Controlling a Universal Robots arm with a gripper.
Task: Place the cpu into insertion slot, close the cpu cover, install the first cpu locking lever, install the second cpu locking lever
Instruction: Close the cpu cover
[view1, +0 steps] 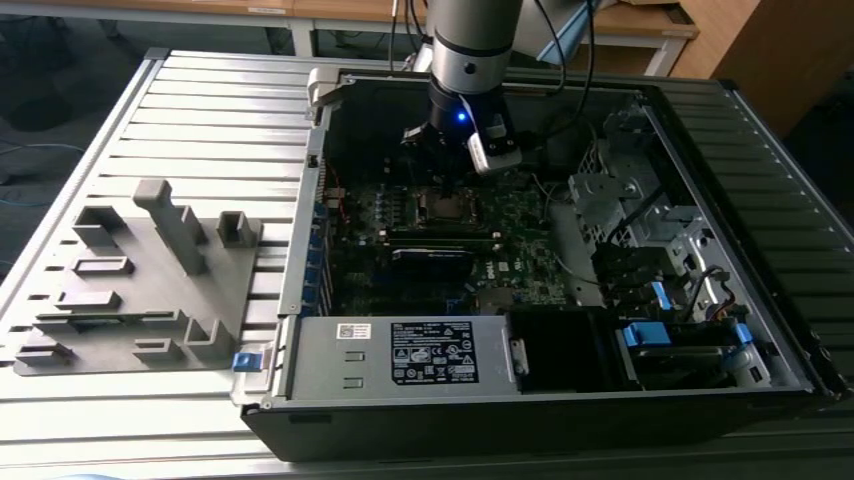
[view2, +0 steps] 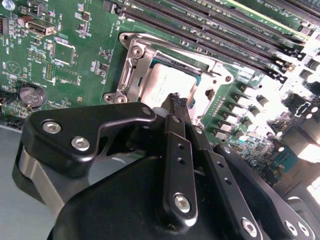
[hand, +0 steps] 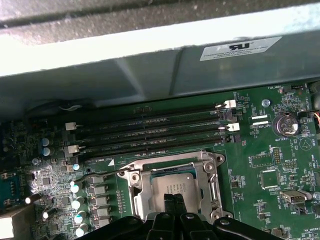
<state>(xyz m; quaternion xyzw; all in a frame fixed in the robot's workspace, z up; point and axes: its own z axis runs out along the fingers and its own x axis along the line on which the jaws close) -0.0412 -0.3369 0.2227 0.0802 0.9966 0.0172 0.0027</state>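
cpu (view2: 165, 82) seated in the insertion slot (hand: 165, 173), cpu cover (hand: 141, 197) lying flat around it, gripper (view2: 176, 102) pinched together with its tips at the chip's edge, memory slots (hand: 150, 132) just beside on the green motherboard (hand: 250, 192), inside the open case (view1: 507, 432).

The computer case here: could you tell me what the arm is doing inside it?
The arm's gripper, shut, is down inside the open computer case, its tips at the edge of the cpu. The cpu sits in the insertion slot, and the cpu cover lies flat around it.
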